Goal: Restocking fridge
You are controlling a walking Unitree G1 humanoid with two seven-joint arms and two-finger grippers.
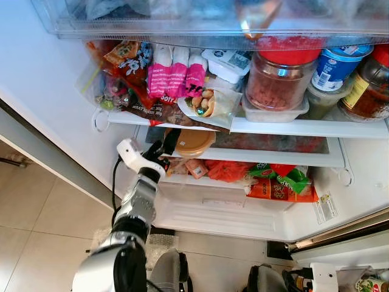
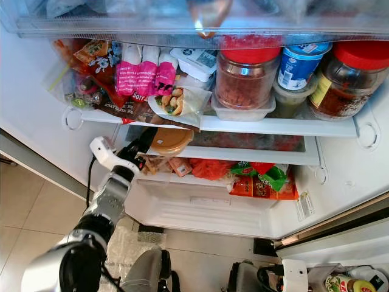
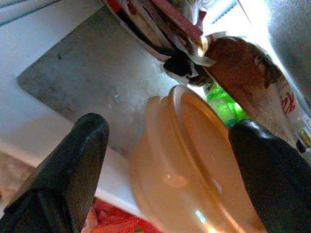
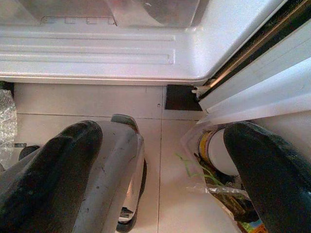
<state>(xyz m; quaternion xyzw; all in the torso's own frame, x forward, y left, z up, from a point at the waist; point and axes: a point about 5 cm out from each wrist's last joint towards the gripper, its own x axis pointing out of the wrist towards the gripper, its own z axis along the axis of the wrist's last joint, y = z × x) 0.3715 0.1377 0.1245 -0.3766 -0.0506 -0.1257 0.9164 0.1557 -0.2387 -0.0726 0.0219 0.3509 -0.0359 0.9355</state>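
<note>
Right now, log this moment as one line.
left claw: open, at tan lidded container | container: on glass shelf under the packed shelf | right claw: open, idle low

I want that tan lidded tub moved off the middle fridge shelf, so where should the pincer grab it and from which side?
Grip the tan tub across its round lid rim, coming straight in from the open front of the fridge. It lies flat at the shelf's front edge, and the left pincer is already open with a finger on either side of it.

Printing on pink packets (image 1: 176,73), blue-white tub (image 1: 336,64) and white sticker (image 1: 325,208): too small to read.
</note>
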